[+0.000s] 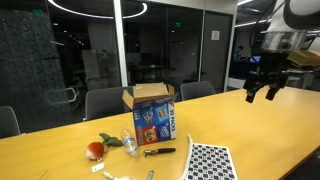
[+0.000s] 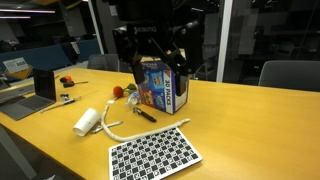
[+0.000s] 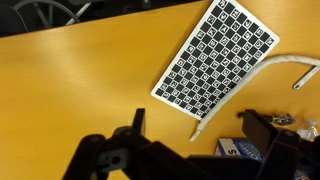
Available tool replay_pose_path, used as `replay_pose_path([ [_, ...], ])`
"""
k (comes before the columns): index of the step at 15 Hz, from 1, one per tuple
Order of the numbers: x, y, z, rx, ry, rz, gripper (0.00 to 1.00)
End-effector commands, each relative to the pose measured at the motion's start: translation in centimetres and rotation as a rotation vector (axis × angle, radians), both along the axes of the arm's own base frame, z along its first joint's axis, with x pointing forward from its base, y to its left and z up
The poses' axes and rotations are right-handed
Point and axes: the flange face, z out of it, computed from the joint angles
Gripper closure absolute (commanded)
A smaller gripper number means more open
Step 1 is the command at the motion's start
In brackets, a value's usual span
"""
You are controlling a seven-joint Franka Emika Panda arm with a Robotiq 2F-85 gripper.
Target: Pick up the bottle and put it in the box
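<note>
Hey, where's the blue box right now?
In both exterior views the box stands on the wooden table with its flaps open. The black pen and the checkerboard sheet lie in front of it, nearer the cameras.

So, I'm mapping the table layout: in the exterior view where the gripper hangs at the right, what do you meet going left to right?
The red round item → box → checkerboard sheet → gripper, raised above the table.
</note>
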Motion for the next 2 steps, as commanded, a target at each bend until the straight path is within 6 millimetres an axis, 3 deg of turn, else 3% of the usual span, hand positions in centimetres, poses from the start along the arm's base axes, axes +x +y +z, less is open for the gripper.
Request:
replay_pose_path([
  [1, 0.01, -0.01, 0.07, 0.000, 0.001, 0.000, 0.00],
  [2, 0.01, -0.01, 0.07, 0.000, 0.001, 0.000, 0.00],
])
